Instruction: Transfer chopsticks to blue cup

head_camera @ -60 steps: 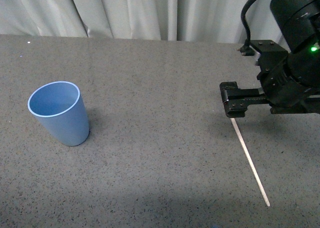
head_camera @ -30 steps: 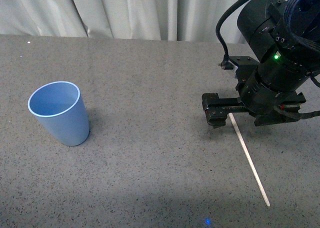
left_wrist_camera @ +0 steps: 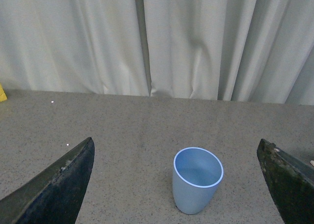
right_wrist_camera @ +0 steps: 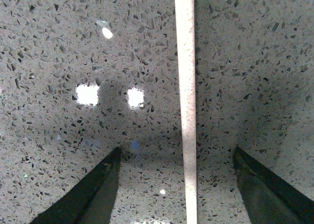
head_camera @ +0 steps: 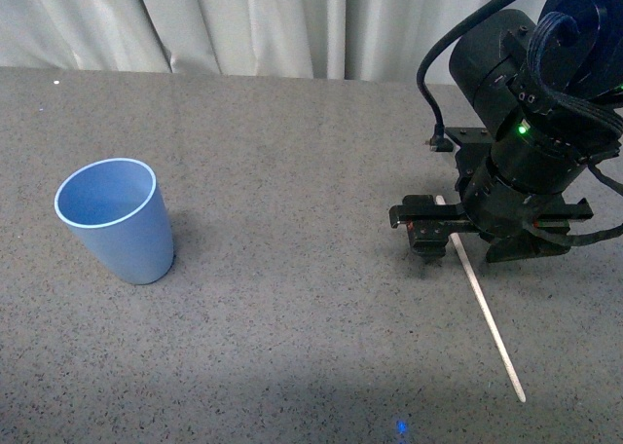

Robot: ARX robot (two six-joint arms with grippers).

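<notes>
chopstick lies flat between right gripper's (right_wrist_camera: 175, 155) spread jaws — left gripper's (left_wrist_camera: 175, 141) gape too.

Bare tabletop (head_camera: 292, 191) stretches between chopstick (head_camera: 484, 308) and blue cup (head_camera: 117, 225); a curtain (head_camera: 243, 25) bounds the far edge.

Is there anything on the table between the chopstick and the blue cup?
Nothing visible. Only bare speckled table lies between the chopstick and the blue cup. The open right gripper straddles the stick's far end.
</notes>
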